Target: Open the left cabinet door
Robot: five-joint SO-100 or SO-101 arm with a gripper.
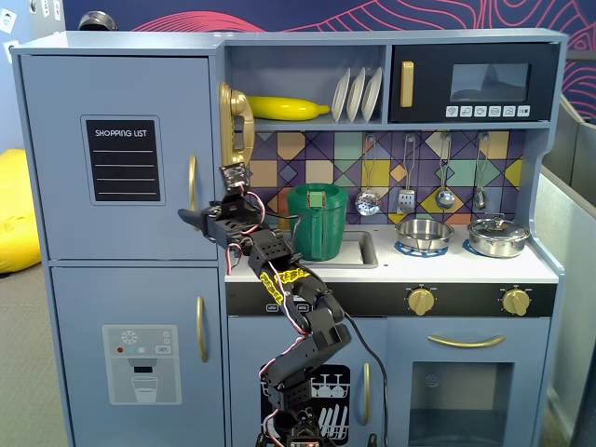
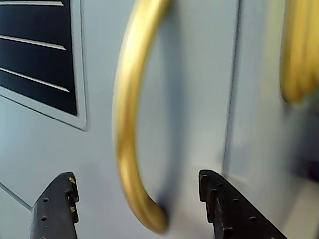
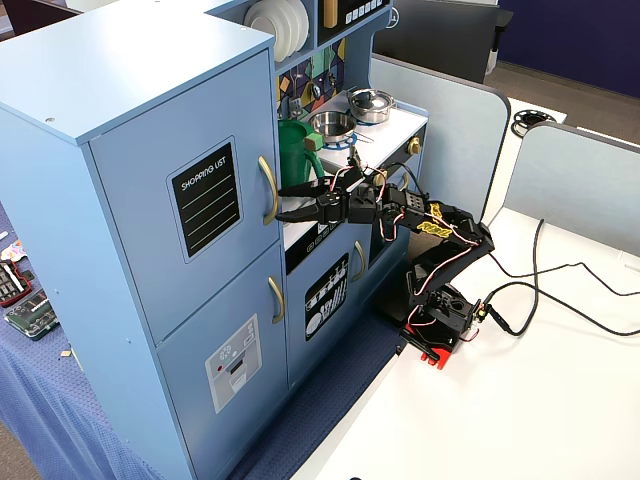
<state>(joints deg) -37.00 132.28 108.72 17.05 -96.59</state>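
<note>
My black two-fingered tool (image 3: 283, 201) is spread open, one finger (image 2: 56, 205) on the left and the other (image 2: 234, 209) on the right in the wrist view, with the curved gold metal handle (image 2: 130, 114) standing between them and touching neither. That handle runs vertically along the right edge of the large blue-grey rectangular door (image 1: 118, 155), the upper left door of the blue-grey toy kitchen cabinet (image 3: 110, 70), and the door lies flush and closed in both fixed views. On the door's face sits the black chalkboard panel lettered "SHOPPING LIST" (image 1: 123, 160), to the left of the handle; in the wrist view its lined corner (image 2: 35, 55) shows at upper left. My black arm (image 3: 430, 235) with its bundle of wires reaches in from its red-footed base (image 3: 432, 345) on the white table (image 3: 520, 400), stretched out level toward the door. Below the chalkboard door is a second blue-grey door with a white ice and water dispenser graphic (image 1: 142, 364) and its own gold handle (image 1: 201, 329). To the right, a green plastic jug (image 1: 317, 221) stands in the sink, and beyond it two silver pots (image 1: 424, 233) rest on the hob. A yellow toy banana (image 1: 287, 108) lies on the upper shelf beside white plates (image 1: 358, 94).
</note>
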